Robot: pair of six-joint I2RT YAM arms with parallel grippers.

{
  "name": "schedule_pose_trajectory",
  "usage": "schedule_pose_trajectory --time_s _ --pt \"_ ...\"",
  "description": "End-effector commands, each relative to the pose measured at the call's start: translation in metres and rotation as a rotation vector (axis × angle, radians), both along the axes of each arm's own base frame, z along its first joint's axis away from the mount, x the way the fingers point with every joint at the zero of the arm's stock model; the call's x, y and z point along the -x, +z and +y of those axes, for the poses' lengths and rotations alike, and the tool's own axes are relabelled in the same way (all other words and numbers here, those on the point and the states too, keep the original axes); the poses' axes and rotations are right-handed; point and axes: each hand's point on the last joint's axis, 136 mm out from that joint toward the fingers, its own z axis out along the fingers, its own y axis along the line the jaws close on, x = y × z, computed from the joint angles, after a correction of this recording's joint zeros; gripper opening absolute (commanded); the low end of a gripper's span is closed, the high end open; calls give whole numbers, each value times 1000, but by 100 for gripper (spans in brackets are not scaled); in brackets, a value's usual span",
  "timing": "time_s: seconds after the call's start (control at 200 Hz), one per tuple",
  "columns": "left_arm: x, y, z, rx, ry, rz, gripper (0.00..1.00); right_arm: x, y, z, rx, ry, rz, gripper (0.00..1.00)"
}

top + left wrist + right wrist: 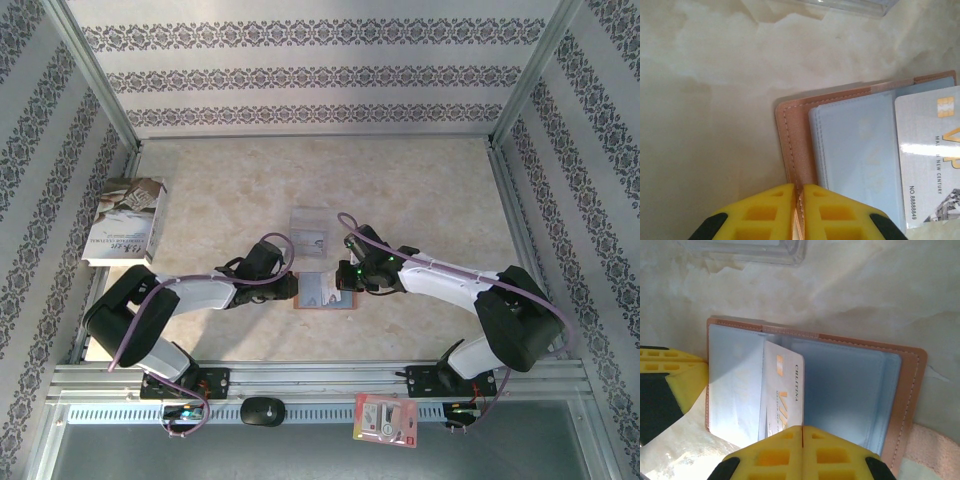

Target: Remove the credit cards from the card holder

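The pale marbled table (420, 190) carried an open card holder (322, 292), a clear plastic case (308, 231) beyond it, and a book (125, 222) at its left edge.

Three walls close in the table. The back wall (320, 75) at 12 o'clock, the left wall (40, 150) at 9 o'clock and the right wall (600, 150) at 3 o'clock all carry pale wallpaper with dark bands of floral damask. Bare aluminium posts (95, 75) stand in the two far corners. The tabletop (400, 190) is cream with a faint marble veining, evenly and brightly lit. In the left wrist view, softer shade falls across its near part. At 6 o'clock an aluminium rail (320, 378) runs along the table's edge, with a slotted strip (300, 412) and a grey sheet (300, 455) beyond it. A book (125, 222) leans at 9 o'clock.
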Motion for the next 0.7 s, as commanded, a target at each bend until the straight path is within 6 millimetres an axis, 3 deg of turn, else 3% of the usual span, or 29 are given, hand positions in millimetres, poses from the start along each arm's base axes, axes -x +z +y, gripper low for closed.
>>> schedule_pose_trajectory --time_s 0.0,0.28,0.415,0.694 --pt "11 -12 2 -33 -33 53 12 -3 9 -3 34 14 -38 0" --pt "11 -11 1 -25 -32 53 12 5 5 12 31 56 -40 0" --pt "11 -11 1 -24 -34 54 13 5 7 24 -26 66 -45 16" --pt "11 -10 0 -20 -34 52 12 5 5 32 -58 73 -18 25"
